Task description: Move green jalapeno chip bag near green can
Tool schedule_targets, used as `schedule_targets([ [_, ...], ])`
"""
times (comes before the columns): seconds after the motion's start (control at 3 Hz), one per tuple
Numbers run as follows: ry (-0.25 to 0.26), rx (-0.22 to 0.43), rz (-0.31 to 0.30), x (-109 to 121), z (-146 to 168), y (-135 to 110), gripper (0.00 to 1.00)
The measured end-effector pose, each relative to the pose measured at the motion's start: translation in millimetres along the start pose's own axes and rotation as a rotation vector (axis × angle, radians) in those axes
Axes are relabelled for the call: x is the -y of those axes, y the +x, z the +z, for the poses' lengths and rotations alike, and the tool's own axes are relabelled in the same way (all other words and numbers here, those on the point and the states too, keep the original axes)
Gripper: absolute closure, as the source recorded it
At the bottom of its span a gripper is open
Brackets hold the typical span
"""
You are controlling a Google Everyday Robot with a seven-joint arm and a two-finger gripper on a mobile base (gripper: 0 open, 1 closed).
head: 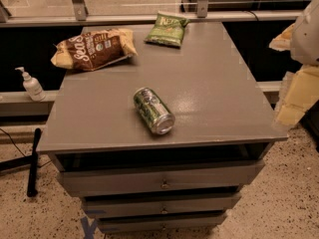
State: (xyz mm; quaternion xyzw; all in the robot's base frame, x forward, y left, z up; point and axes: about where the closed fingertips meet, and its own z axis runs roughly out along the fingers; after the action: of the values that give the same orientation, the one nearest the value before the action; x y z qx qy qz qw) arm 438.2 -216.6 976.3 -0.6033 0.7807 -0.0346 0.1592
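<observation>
I get a dim, warm picture. Light from above puts a soft sheen on the table and a glint on the can. At the right edge the gripper shows only as a pale blur.

You have the small green and silver metal drink can lying on its side on the grey cabinet top, with its shiny end toward the front edge. Well behind the can, near the back edge, lies the small crinkly green foil jalapeno chip bag. Behind and left of the can sits the larger brown-and-yellow chip bag. Far right of the can, past the cabinet's edge, hangs the pale gripper.
</observation>
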Motion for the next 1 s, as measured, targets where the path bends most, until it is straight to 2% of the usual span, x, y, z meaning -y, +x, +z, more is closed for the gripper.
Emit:
schedule_targets([
  [0.33, 0.000, 0.000, 0.000, 0, 0, 0, 0.00],
  [0.67, 0.011, 0.072, 0.007, 8, 16, -15, 0.00],
  [1.0, 0.044, 0.177, 0.045, 36, 56, -36, 0.00],
])
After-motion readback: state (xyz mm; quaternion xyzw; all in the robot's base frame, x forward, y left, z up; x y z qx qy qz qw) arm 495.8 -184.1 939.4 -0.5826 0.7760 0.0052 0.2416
